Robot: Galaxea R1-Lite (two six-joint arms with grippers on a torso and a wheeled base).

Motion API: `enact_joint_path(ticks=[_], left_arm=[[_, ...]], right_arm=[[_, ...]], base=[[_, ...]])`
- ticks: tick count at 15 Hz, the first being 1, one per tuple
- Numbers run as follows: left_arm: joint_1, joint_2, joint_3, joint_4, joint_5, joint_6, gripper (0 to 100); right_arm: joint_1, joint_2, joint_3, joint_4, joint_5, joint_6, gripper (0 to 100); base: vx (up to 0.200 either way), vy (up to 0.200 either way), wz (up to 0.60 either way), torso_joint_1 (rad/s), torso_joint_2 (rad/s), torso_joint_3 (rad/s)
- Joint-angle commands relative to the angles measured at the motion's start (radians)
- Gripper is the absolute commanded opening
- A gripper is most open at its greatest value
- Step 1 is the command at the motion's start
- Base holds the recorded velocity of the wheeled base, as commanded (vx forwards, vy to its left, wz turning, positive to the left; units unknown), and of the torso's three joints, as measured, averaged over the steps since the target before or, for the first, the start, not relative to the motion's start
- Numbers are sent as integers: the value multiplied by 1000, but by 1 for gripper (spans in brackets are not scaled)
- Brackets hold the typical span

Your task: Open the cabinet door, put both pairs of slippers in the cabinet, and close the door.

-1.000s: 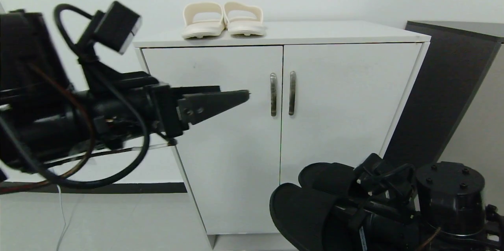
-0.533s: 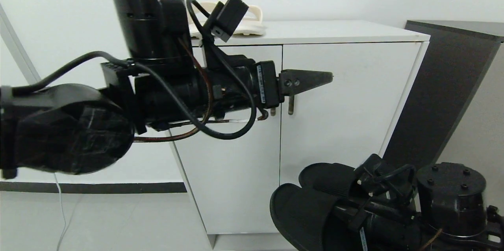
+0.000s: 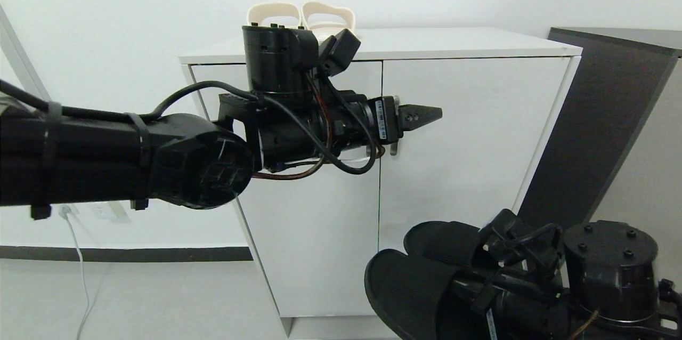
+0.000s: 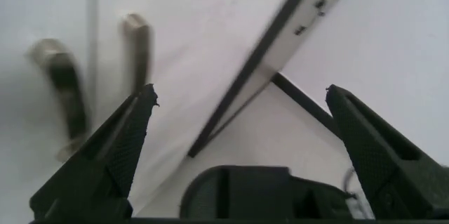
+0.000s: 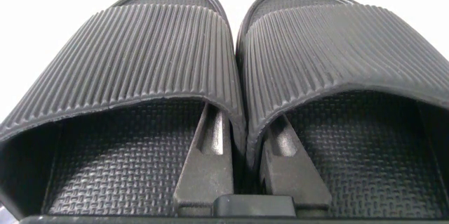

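Observation:
The white cabinet [image 3: 469,132] has both doors shut, with two metal handles [image 4: 66,101] at the middle seam. A cream pair of slippers [image 3: 301,14] stands on its top, towards the left. My left gripper [image 3: 432,114] is open and empty, level with the handles and just in front of the right door; its fingers [image 4: 130,136] are spread wide in the left wrist view. My right gripper [image 5: 245,120] is low at the right, shut on the black slippers [image 3: 421,276], pinching the two adjoining inner sides together.
A dark grey unit [image 3: 602,116] stands against the cabinet's right side. A white wall is behind, with a black skirting strip [image 3: 133,255] low at the left and a thin cable [image 3: 80,270] hanging there. The floor lies open to the left of the cabinet.
My left arm swung from the left across the cabinet front and reached in towards the handles. The right arm with the black slippers stayed still.

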Motion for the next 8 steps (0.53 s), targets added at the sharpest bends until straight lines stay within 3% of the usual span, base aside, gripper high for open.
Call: enact_joint_path(ticks=[1,8], left_arm=[[0,12,-13,-1,15,0,100],[0,104,-103,2,51,0,100]], right_arm=[[0,0,0,0,0,0,0],[0,5,1,0,1,0,0]], base=[[0,0,0,0,0,0],[0,0,0,0,0,0]])
